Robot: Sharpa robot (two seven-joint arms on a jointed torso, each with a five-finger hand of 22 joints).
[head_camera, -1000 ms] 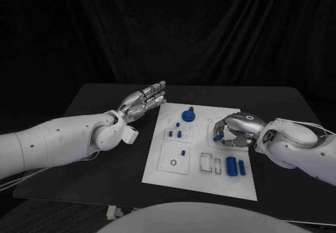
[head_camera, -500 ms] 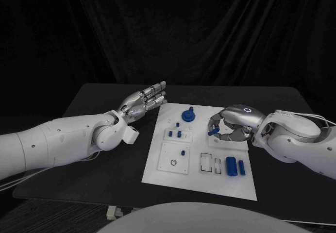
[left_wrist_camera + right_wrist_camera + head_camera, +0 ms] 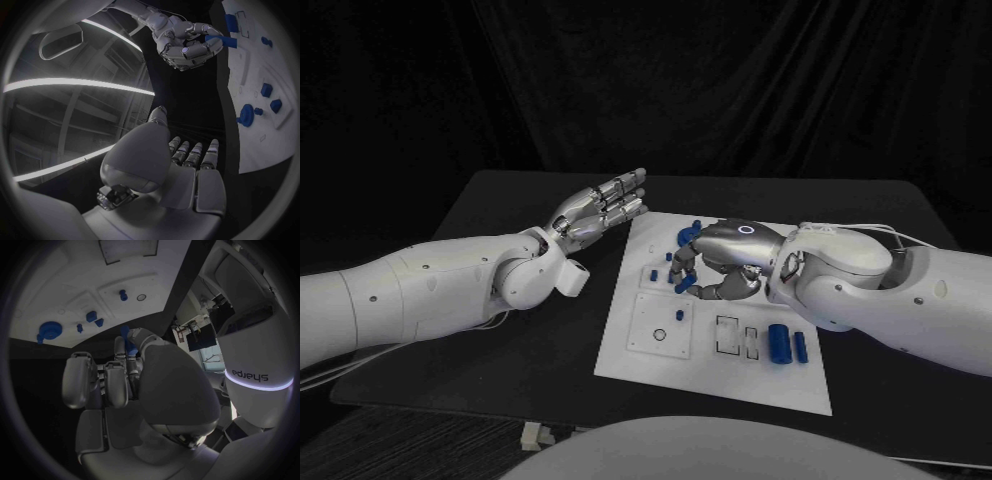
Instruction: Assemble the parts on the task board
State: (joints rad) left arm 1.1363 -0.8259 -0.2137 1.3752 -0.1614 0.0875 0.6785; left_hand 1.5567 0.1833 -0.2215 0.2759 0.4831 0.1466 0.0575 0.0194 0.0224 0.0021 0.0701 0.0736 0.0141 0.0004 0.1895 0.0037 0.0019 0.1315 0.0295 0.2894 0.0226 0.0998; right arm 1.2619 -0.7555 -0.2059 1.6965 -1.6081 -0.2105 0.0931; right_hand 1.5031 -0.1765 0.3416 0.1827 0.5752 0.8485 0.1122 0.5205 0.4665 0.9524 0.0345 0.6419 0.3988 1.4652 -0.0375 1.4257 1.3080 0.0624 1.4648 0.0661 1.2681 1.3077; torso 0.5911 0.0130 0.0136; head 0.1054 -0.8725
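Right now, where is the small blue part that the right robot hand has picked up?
The small blue part is pinched in the right robot hand, above the middle of the white board, near the blue round knob.

Two glossy white arm shells, dotted with small dark screws, end in silver segmented hands: left hand (image 3: 596, 212), right hand (image 3: 721, 262). A thin white cable (image 3: 870, 228) loops over the right forearm.
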